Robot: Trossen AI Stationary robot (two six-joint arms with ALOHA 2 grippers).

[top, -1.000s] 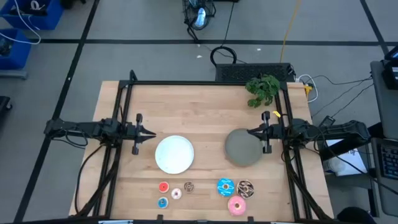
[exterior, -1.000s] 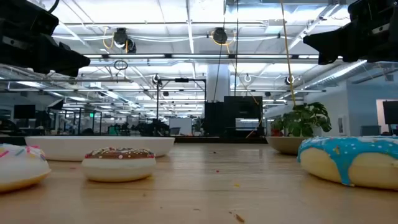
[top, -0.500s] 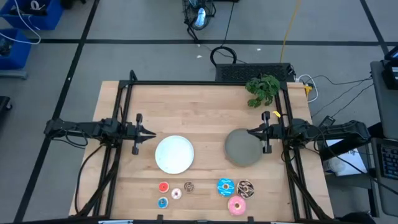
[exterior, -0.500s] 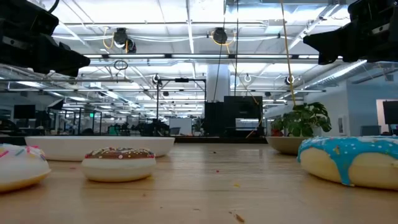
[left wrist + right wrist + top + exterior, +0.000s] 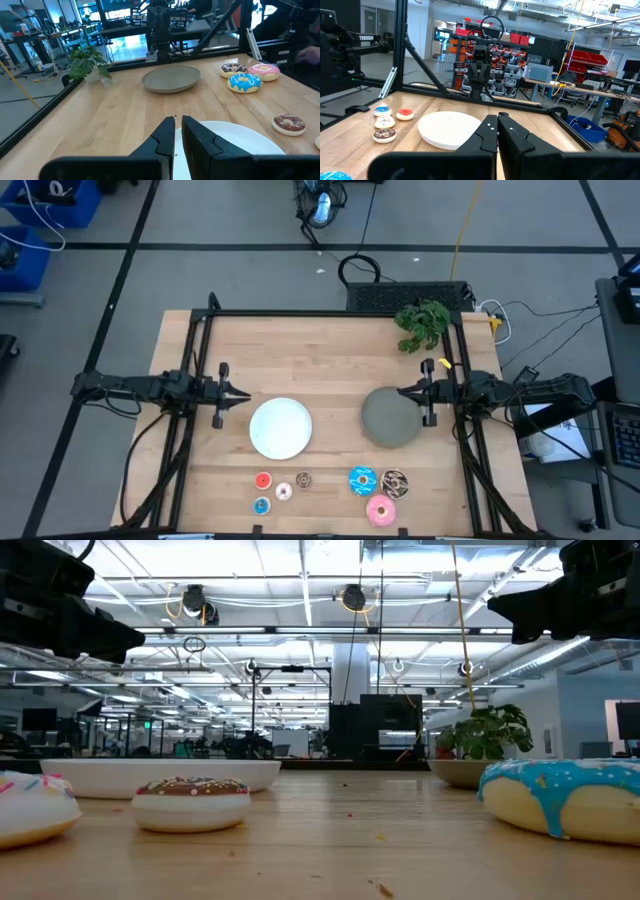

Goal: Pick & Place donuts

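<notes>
While both arms sit level above the tabletop (image 5: 330,370), neither one touches a donut. Left end effector (image 5: 243,395): fingers (image 5: 162,137) pressed nearly together, holding nothing, tip just beside the white plate (image 5: 280,428) on its left edge. Right end effector (image 5: 403,392): fingers (image 5: 489,131) likewise together and empty, tip over the far edge of the grey plate (image 5: 390,418). The two plates lie side by side mid-tabletop, apart from each other.

All seven donuts lie on the wood along the near edge, off both plates. Small group, below the white plate: red donut (image 5: 263,480), tiny blue donut (image 5: 262,505), pink-white donut (image 5: 283,492), tiny brown donut (image 5: 304,479). Larger group, below the grey plate: blue donut (image 5: 362,479), brown sprinkled donut (image 5: 395,482) just beside it, pink donut (image 5: 380,510) nearest the edge, touching or almost touching the other two.

Potted plant (image 5: 422,325) at the far right corner.
</notes>
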